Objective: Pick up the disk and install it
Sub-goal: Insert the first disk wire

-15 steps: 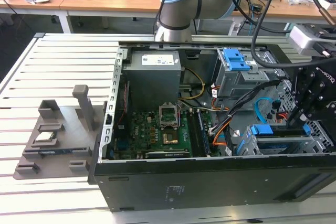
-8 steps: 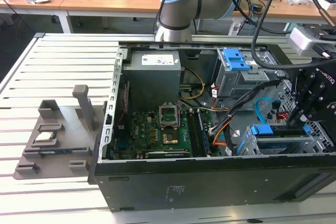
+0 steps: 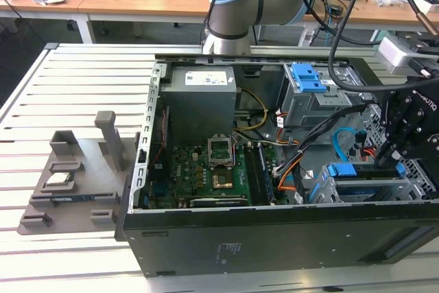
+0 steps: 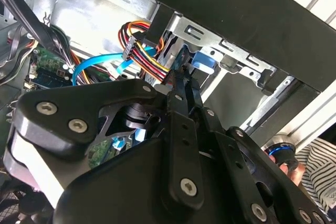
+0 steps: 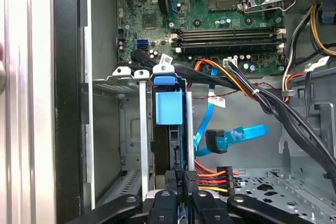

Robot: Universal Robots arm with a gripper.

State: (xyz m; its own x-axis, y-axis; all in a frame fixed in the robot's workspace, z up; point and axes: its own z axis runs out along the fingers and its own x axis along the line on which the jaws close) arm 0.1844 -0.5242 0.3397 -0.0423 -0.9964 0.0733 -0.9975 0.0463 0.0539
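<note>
Reaching down into the computer case, jaws apparently pinching the disk in its bay.

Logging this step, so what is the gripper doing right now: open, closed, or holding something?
Gripper: closed on the edge of the disk, which stands on edge in the drive cage of the computer case.
</note>
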